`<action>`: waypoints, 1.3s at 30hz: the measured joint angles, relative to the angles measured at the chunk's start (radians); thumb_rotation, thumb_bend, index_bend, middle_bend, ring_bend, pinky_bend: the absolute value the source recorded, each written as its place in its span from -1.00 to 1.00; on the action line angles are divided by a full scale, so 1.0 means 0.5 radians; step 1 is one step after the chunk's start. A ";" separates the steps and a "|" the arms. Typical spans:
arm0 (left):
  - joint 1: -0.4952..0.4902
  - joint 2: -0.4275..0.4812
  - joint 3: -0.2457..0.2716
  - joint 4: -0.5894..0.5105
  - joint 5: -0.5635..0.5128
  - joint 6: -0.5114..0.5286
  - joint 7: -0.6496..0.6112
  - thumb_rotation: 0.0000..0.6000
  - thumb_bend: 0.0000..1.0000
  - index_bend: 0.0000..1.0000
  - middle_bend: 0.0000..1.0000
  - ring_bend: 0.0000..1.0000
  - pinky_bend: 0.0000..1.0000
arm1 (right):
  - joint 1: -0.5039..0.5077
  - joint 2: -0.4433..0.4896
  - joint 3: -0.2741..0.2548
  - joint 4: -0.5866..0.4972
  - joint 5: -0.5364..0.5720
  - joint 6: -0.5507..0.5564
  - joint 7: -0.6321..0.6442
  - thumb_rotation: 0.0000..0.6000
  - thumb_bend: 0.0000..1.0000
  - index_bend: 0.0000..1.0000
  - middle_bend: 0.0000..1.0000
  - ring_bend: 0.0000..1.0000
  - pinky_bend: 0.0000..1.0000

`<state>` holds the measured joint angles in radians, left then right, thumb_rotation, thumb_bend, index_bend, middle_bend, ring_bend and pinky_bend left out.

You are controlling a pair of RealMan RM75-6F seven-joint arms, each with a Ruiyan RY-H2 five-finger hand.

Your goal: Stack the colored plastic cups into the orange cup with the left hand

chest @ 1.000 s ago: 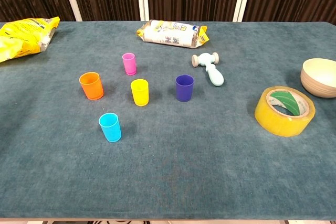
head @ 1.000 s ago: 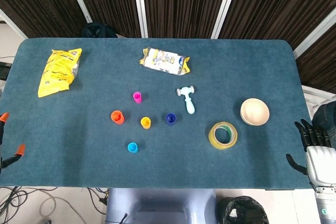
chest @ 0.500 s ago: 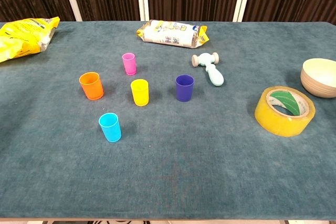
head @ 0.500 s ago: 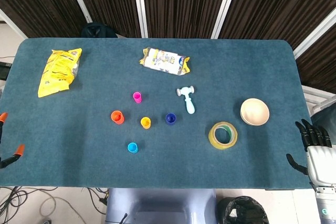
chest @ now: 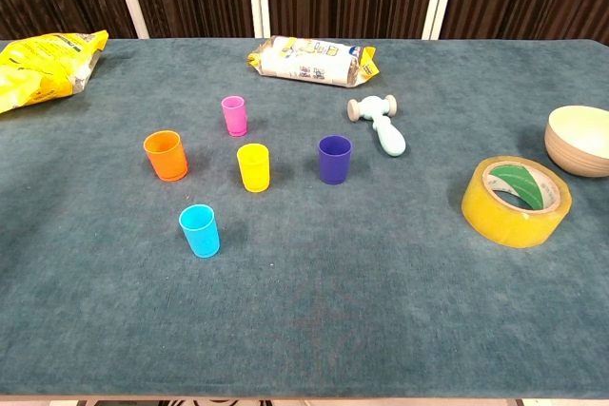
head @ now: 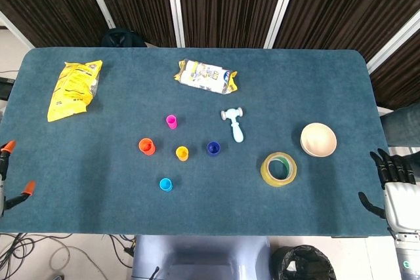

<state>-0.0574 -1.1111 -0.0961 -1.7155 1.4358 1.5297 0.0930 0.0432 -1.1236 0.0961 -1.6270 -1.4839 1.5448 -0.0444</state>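
Five small cups stand upright and apart left of the table's centre: orange cup [head: 146, 146] [chest: 166, 156], pink cup [head: 171, 121] [chest: 233, 115], yellow cup [head: 182, 153] [chest: 253, 167], dark blue cup [head: 213, 148] [chest: 334, 159] and light blue cup [head: 165, 184] [chest: 199, 231]. My left hand [head: 6, 178] shows only at the left edge of the head view, orange-tipped fingers apart, holding nothing, far from the cups. My right hand [head: 392, 185] hangs off the table's right front corner, fingers spread and empty. The chest view shows neither hand.
A yellow snack bag [head: 72, 88] lies far left, a white packet [head: 206, 76] at the back. A pale blue toy hammer [head: 233, 123], a tape roll [head: 278, 169] and a cream bowl [head: 318, 140] lie to the right of the cups.
My left hand has edged slightly to the right into the head view. The cups and my right hand have not moved.
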 measured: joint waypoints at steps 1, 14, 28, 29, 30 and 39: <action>-0.029 0.027 -0.004 -0.012 0.036 -0.029 -0.024 1.00 -0.52 -0.98 -0.82 -1.00 -1.00 | -0.002 0.000 0.001 -0.001 0.003 0.002 0.002 1.00 -0.35 -0.83 -0.84 -0.75 -0.83; -0.771 0.234 -0.279 -0.038 0.051 -0.916 -0.124 1.00 -0.52 -0.90 -0.80 -1.00 -1.00 | 0.000 -0.013 -0.006 -0.006 -0.009 0.001 -0.048 1.00 -0.35 -0.83 -0.84 -0.75 -0.83; -1.601 -0.251 -0.430 0.433 -0.106 -1.710 -0.264 1.00 -0.52 -0.87 -0.79 -1.00 -1.00 | 0.011 -0.061 0.012 0.029 0.054 -0.027 -0.128 1.00 -0.35 -0.83 -0.84 -0.75 -0.83; -1.633 -0.281 -0.434 0.444 -0.114 -1.732 -0.250 1.00 -0.52 -0.85 -0.79 -1.00 -1.00 | 0.011 -0.061 0.012 0.030 0.054 -0.028 -0.126 1.00 -0.35 -0.83 -0.84 -0.75 -0.83; -1.659 -0.308 -0.437 0.453 -0.122 -1.749 -0.232 1.00 -0.52 -0.83 -0.79 -1.00 -1.00 | 0.011 -0.060 0.012 0.030 0.054 -0.027 -0.123 1.00 -0.35 -0.83 -0.84 -0.75 -0.83; -1.835 -0.516 -0.436 0.489 -0.254 -1.834 -0.027 1.00 -0.55 -0.78 -0.78 -1.00 -1.00 | 0.001 -0.044 0.026 0.024 0.065 -0.008 -0.081 1.00 -0.35 -0.83 -0.84 -0.75 -0.83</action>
<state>-0.9751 -1.3690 -0.3141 -1.4711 1.3086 0.6125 0.0795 0.0437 -1.1458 0.1093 -1.6151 -1.4512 1.5409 -0.0848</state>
